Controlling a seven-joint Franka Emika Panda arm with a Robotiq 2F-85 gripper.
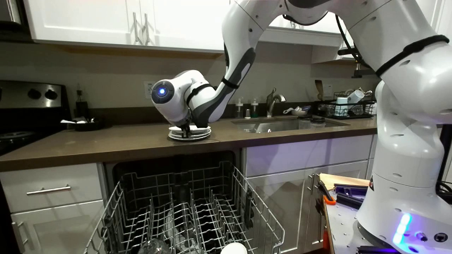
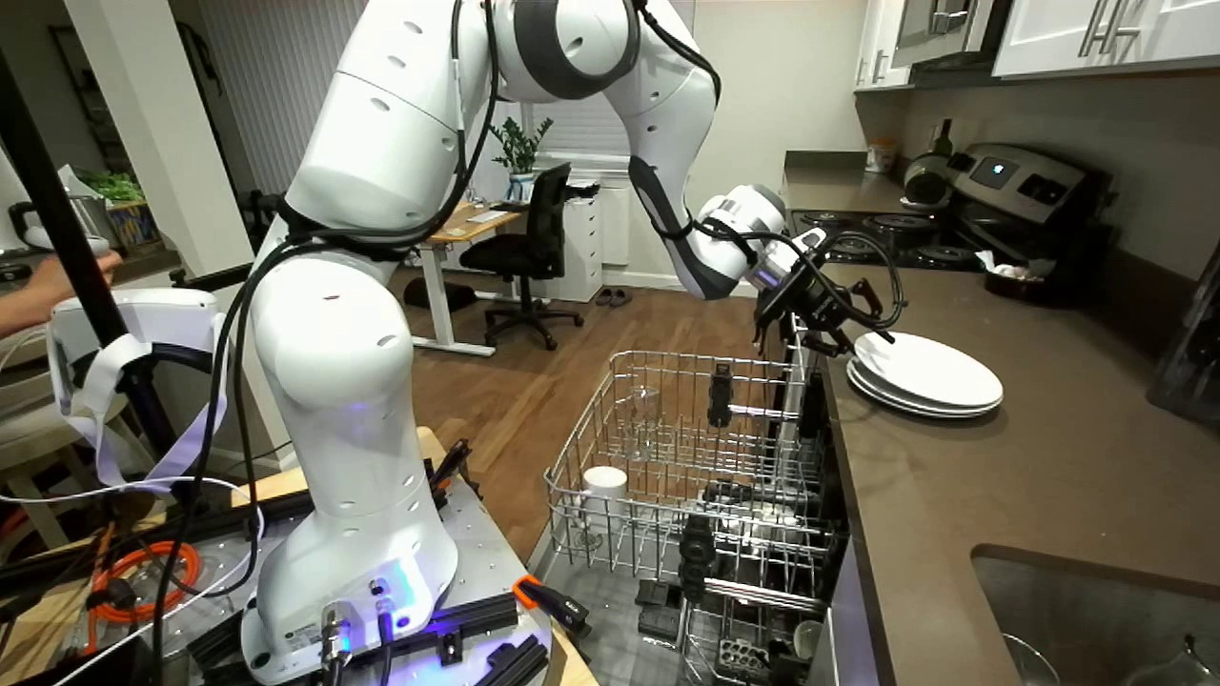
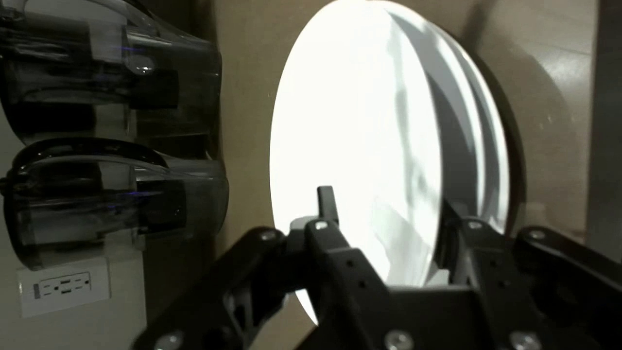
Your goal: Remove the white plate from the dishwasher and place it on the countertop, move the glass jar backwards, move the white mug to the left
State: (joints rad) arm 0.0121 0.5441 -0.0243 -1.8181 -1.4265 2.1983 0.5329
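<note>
Our claw (image 3: 388, 200) grips nothing: its fingers (image 3: 328, 204) stand parted either side of the plate's rim. One is over the face and the other past the edge, toward the underside; whether either touches, we cannot tell. The plate (image 3: 350, 121) is thus partly between the fingers, atop a stack on the counter (image 1: 116, 139), and seems tilted, its rim raised on the claw's side.

We take freeing the plate there to be the step in hand. To do it well, we should part the fingers further, then back away slowly along the plate's own plane, without lift or twist: the lower finger could tip or drag it. We should expect the rim to drop slightly.

We count three plates: the one at the claw and two lower plates (image 3: 459, 155) under it. Wallward of the claw are two clear pitchers (image 3: 165, 209). Well below the claw, in the dishwasher rack (image 2: 721, 393), we see one mug (image 2: 604, 484) and one clear glass, which we judge to be the jar (image 2: 643, 419).
</note>
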